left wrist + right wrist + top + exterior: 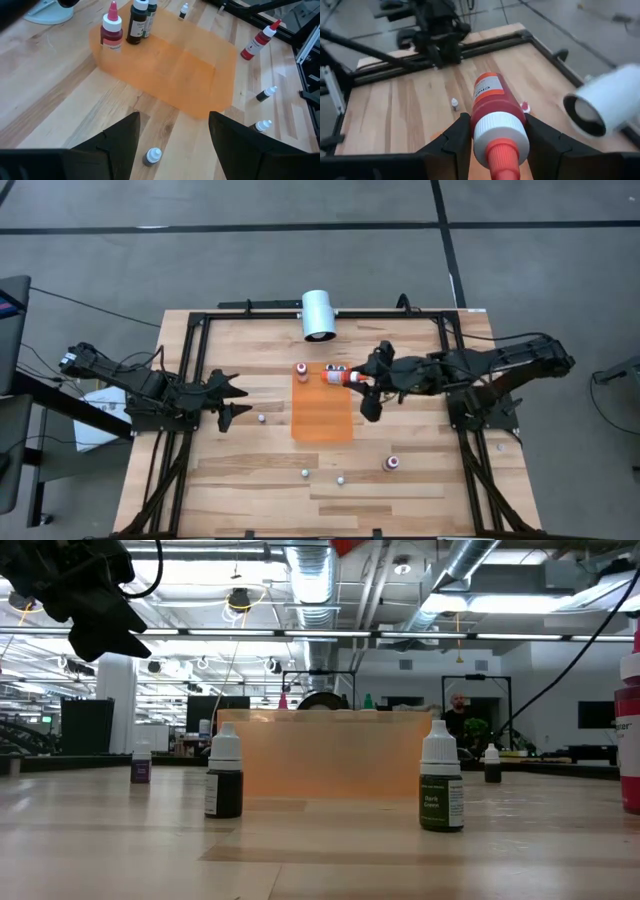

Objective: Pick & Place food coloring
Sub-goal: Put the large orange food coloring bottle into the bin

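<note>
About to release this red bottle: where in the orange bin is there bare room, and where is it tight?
The right tool, shut on the red bottle, hangs over the orange bin's far end, where two dark bottles and a pink bottle crowd the edge. The bin's middle and near half are bare. The left tool waits open, left of the bin.

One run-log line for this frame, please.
right claw: shut on red plastic food coloring bottle, above orange bin | left claw: open, waiting near bin's left edge | three bottles in bin
</note>
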Controlling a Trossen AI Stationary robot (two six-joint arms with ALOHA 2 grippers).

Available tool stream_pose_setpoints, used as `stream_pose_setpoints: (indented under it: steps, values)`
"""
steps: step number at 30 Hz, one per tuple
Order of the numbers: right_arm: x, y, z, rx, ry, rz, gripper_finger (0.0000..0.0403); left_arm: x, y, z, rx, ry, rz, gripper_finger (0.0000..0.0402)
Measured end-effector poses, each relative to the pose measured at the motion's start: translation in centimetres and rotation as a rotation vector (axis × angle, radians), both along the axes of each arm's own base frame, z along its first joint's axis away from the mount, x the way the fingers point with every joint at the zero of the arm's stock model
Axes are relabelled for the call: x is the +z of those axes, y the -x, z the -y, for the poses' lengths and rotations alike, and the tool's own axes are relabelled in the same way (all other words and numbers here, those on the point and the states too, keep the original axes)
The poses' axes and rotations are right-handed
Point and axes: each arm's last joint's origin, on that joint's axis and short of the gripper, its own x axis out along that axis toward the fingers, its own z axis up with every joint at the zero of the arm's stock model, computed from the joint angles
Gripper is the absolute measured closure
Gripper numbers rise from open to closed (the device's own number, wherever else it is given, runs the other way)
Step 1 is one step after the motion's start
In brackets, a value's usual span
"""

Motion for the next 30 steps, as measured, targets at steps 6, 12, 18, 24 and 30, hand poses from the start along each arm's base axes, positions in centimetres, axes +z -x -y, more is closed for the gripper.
stream_pose_setpoints:
  steps: [6, 12, 18, 24, 30]
  values:
    - [-1.6, -3.4, 1.2, -0.087, -0.092, -0.037, 0.0255, 0.0, 0.0, 0.0, 0.002, 0.0, -0.004, 0.0173]
    - [-2.7, -6.6, 2.4, -0.132, -0.081, -0.163, 0.0264, 0.0, 0.1, 0.0, 0.005, 0.001, -0.005, 0.0173]
    - [-3.6, -8.8, 4.3, -0.195, -0.095, -0.295, 0.0254, 0.0, 0.1, 0.0, 0.005, 0.004, 0.003, 0.0173]
    - [-5.0, -10.5, 5.9, -0.244, -0.106, -0.396, 0.0261, 0.0, 0.1, 0.0, 0.003, 0.0, 0.002, 0.0173]
    - [-6.4, -11.2, 6.8, -0.26, -0.157, -0.458, 0.0254, 0.1, 0.0, 0.0, -0.015, -0.031, -0.001, 0.0173]
